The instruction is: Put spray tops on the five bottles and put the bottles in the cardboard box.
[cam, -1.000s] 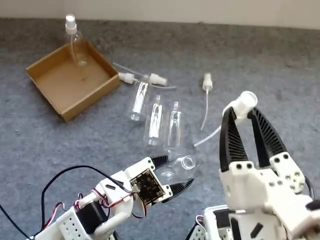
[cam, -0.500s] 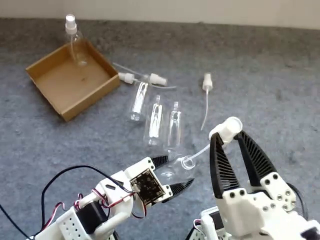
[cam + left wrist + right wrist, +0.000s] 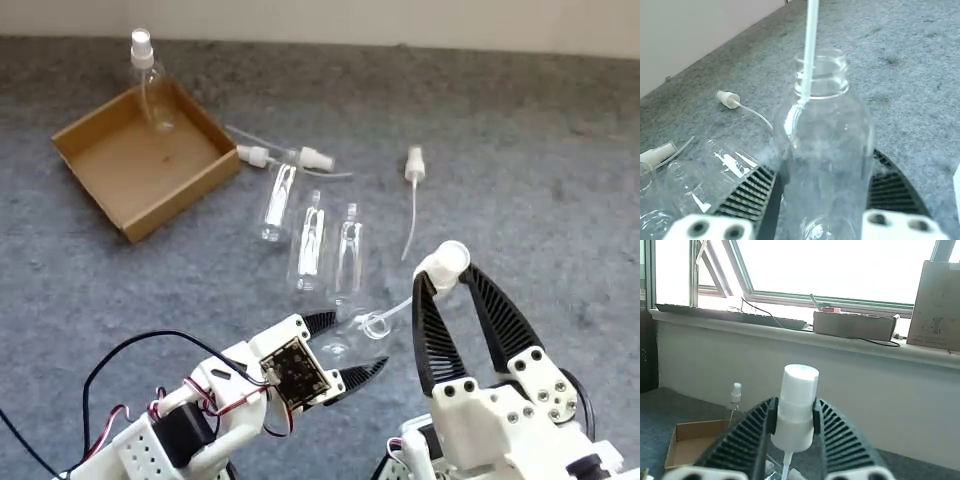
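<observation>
The left gripper [image 3: 352,343] is clamped around a clear bottle [image 3: 826,150]. One ribbed finger presses each side of the bottle's body, and the open neck sticks out past the fingertips.

The right gripper [image 3: 795,412] pinches a white spray top [image 3: 796,400] between its fingertips. The head of the top rises above the fingers and its thin dip tube [image 3: 810,45] hangs below them. The lower end of the tube passes through the mouth of the held bottle, while the top itself sits well clear of the neck.

Just beyond the left fingertips, three bare bottles [image 3: 310,240] lie side by side on the grey carpeted surface [image 3: 520,130]. Farther out past them, two loose spray tops [image 3: 315,158] lie close together, their tubes trailing across the surface. A third loose top [image 3: 414,165] lies beyond the right fingertips, its tube pointing back toward them.

Well apart from both sets of fingers, out past the left ones and off to their outer side, sits the cardboard box [image 3: 185,195]. A capped bottle [image 3: 148,85] stands upright at its far corner.
</observation>
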Controlling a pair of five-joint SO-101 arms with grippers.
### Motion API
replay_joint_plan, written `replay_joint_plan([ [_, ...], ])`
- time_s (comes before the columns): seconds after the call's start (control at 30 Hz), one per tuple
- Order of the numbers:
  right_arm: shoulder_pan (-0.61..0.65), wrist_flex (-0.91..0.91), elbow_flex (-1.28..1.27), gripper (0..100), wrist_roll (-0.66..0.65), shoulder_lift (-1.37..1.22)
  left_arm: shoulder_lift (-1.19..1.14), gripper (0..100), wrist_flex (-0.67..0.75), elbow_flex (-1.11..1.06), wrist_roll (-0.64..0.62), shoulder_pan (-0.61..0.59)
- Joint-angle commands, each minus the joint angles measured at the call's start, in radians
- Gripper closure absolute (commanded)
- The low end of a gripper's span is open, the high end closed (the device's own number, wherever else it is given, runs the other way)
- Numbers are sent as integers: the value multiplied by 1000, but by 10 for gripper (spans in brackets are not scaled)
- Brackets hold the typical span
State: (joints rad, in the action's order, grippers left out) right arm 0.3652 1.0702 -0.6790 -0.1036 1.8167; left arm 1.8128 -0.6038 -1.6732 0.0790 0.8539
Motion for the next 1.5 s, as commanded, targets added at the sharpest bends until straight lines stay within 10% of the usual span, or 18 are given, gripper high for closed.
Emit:
replay_joint_plan([
  [0.0, 4, -36, 28, 993, -15, 4, 8, 899, -17, -21, 12, 8],
  [1.47, -76, -113, -59, 993, 75, 13, 8, 899, -15, -21, 8, -85],
])
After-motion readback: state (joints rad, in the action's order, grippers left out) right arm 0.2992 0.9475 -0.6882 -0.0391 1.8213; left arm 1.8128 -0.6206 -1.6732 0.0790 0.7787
